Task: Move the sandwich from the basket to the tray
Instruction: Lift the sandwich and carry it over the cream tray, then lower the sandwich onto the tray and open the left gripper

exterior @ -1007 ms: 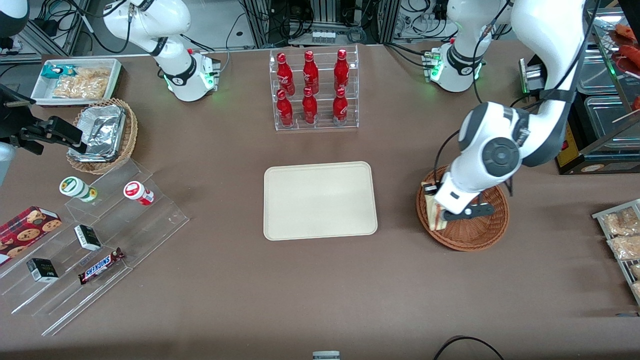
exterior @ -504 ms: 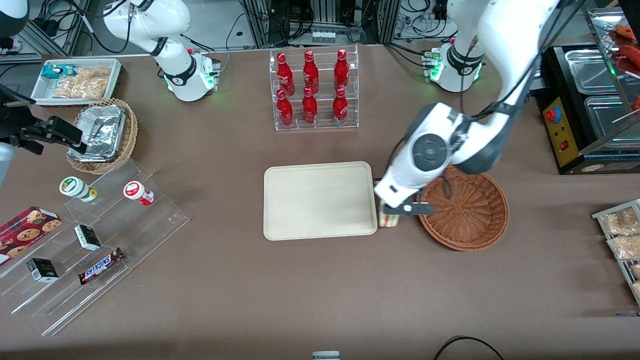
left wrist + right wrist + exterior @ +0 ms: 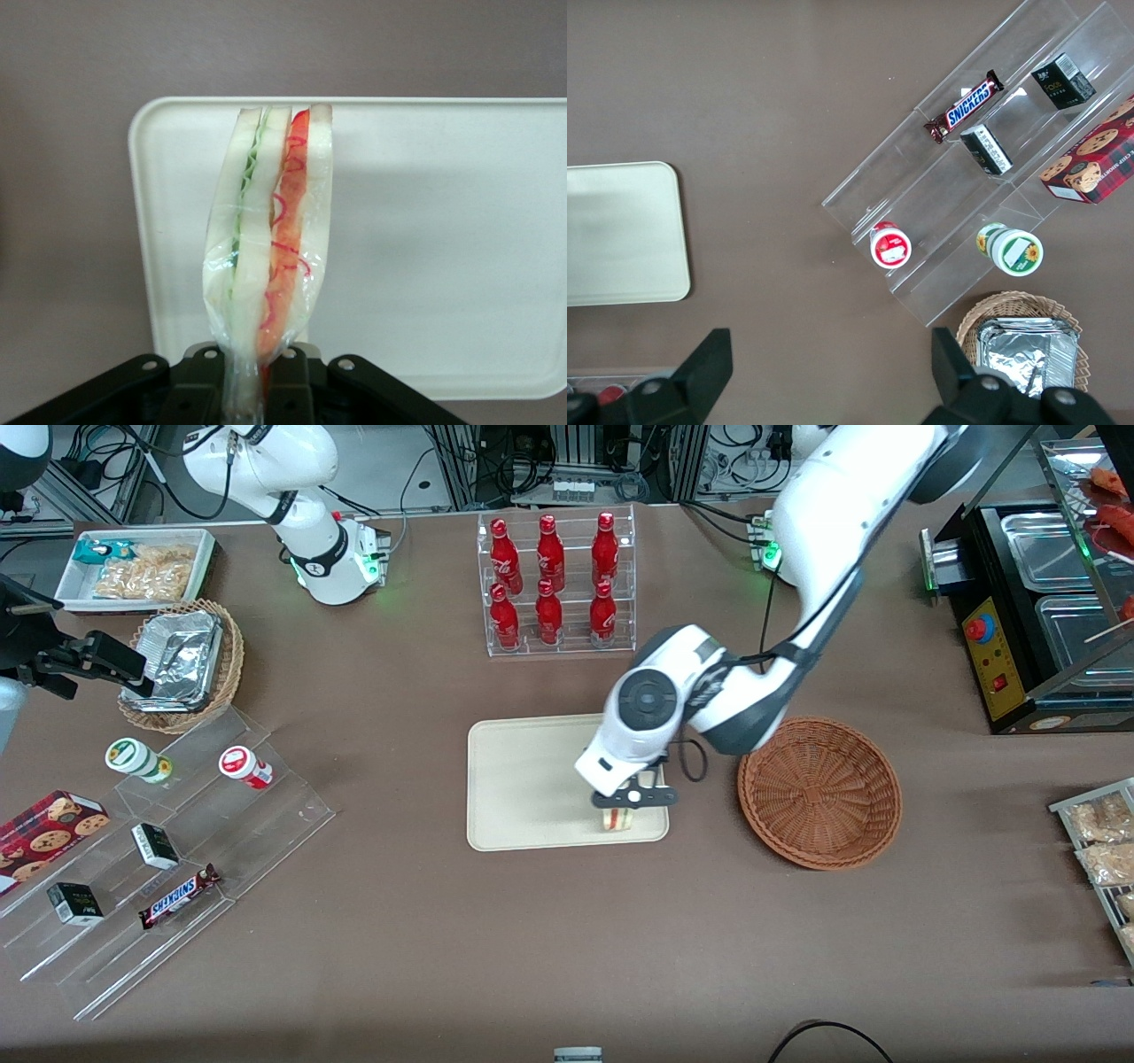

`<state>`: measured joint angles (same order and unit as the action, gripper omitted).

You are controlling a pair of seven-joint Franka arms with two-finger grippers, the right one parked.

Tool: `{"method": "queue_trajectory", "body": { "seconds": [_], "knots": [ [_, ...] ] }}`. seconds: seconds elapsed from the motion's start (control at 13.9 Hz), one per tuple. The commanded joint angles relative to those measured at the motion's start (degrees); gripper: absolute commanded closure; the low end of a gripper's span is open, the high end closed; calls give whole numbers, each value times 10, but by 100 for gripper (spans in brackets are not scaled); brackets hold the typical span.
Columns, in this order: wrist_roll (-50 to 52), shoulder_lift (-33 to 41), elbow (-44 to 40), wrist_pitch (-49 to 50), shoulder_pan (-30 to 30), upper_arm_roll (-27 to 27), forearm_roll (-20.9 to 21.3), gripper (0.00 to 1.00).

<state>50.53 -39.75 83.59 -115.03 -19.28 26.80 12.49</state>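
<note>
Above the tray's corner nearest the basket and the front camera, my gripper (image 3: 617, 808) pinches the wrapped sandwich (image 3: 268, 257) by its narrow end, fingers (image 3: 288, 390) pressed together on the plastic wrap. I see white bread with green and red filling layers along its edge. Whether the sandwich touches the cream tray (image 3: 523, 779) below it, I cannot tell. Beside the tray, toward the working arm's end of the table, sits the reddish-brown basket (image 3: 819, 793). A clear rack of red bottles (image 3: 554, 584) stands farther from the front camera.
</note>
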Motion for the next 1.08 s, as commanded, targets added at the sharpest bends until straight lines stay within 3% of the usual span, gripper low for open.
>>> {"method": "queue_trajectory", "body": {
  "seconds": [0.0, 0.29, 0.86, 0.94, 1.01],
  "knots": [
    [56, -51, -68, 12, -36, -1, 19, 99],
    [91, -96, -120, 12, -72, -1, 18, 99],
    [110, -118, -116, -12, -88, -3, 20, 90],
    [110, -121, -116, -14, -88, -3, 20, 86],
    [110, -121, -116, -14, -89, -3, 20, 64]
  ]
}}
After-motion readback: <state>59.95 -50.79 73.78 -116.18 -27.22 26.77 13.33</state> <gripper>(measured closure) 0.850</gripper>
